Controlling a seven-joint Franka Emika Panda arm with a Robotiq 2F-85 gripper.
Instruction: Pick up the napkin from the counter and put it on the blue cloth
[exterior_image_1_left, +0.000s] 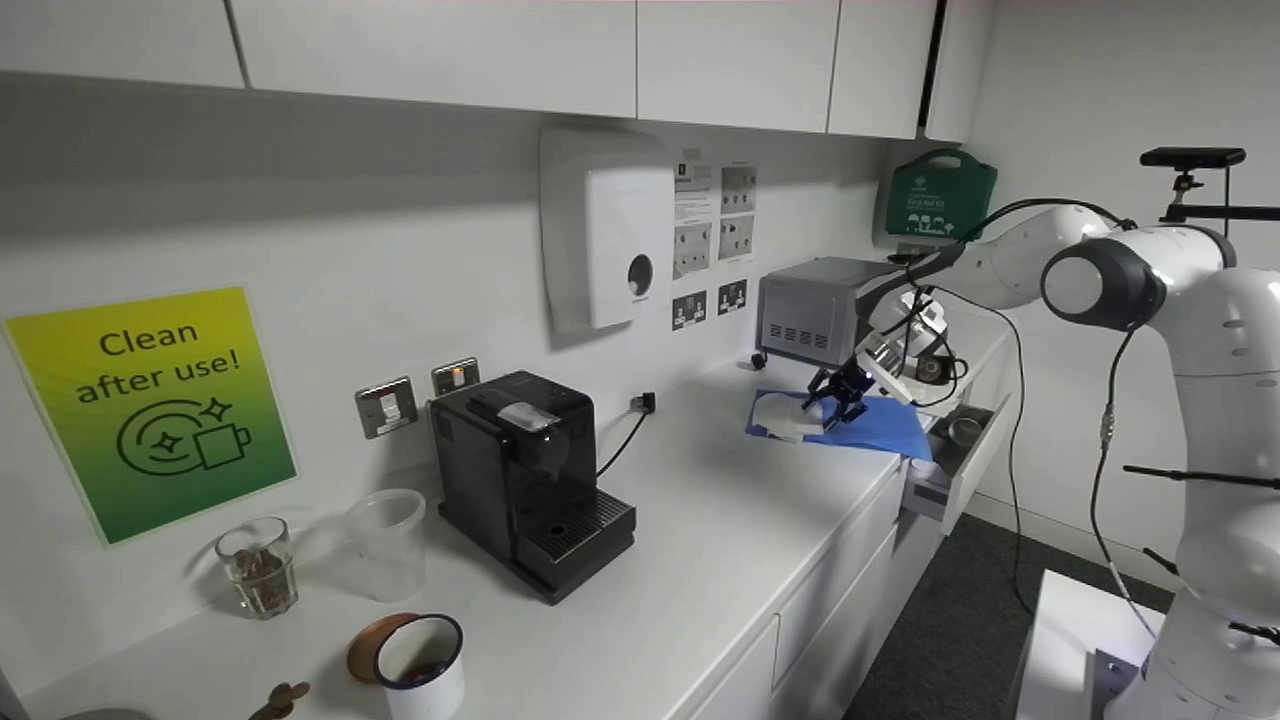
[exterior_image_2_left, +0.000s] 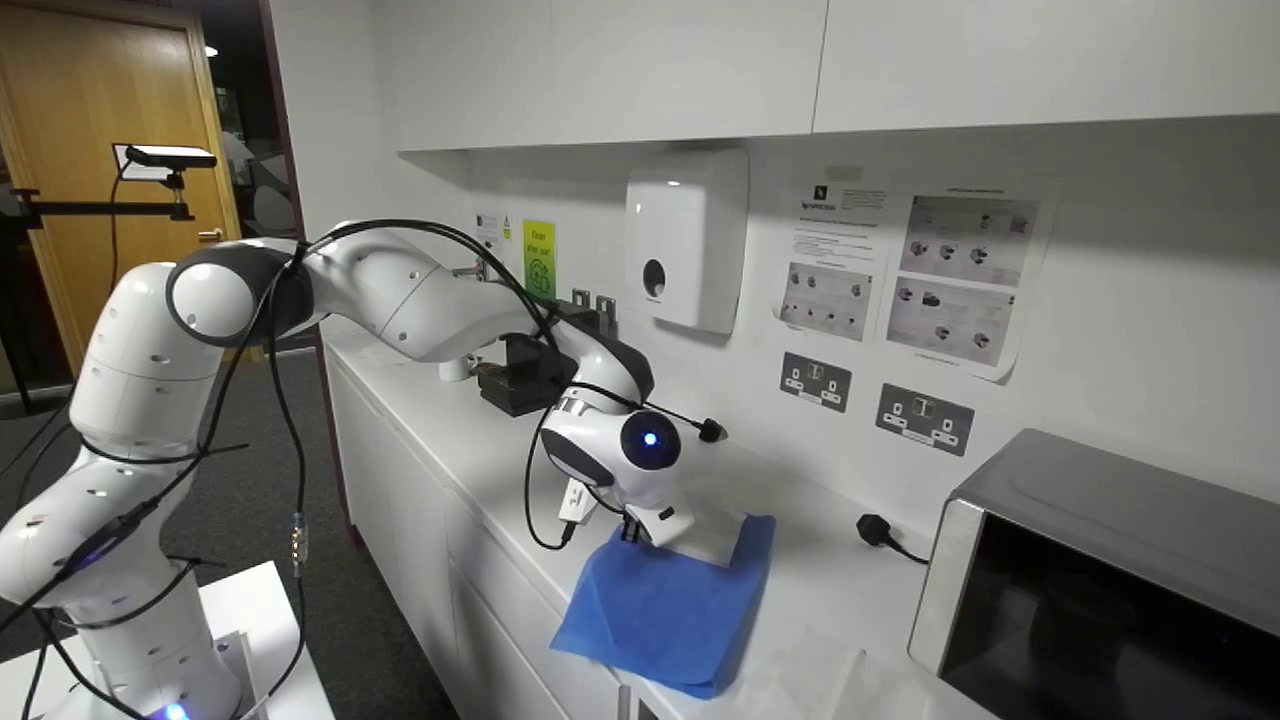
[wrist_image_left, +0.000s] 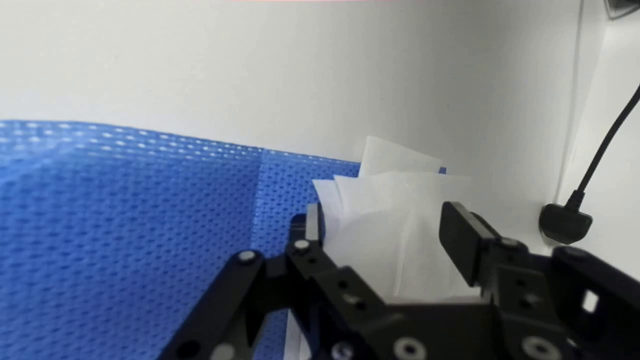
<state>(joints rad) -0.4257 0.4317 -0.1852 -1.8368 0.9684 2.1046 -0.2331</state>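
Observation:
A whitish napkin (wrist_image_left: 400, 240), creased and in overlapping layers, lies over the wall-side end of the blue cloth (wrist_image_left: 125, 225). It shows in both exterior views, as napkin (exterior_image_1_left: 786, 415) and napkin (exterior_image_2_left: 715, 535), with the blue cloth (exterior_image_1_left: 885, 428) under it on the white counter (exterior_image_1_left: 680, 480). My gripper (wrist_image_left: 382, 220) points down over the napkin, its jaws well apart. The paper spans the gap between the fingers; the left one stands at its left edge, the right one above it. Whether the pads touch the paper I cannot tell. The gripper body hides the napkin's near part.
A microwave (exterior_image_2_left: 1120, 560) stands on the counter beyond the cloth, with a black plug (wrist_image_left: 565, 222) near the wall. An open drawer (exterior_image_1_left: 965, 460) juts out below the cloth. Farther along sit a black coffee machine (exterior_image_1_left: 530, 480), a mug (exterior_image_1_left: 425, 665) and a glass (exterior_image_1_left: 260, 570).

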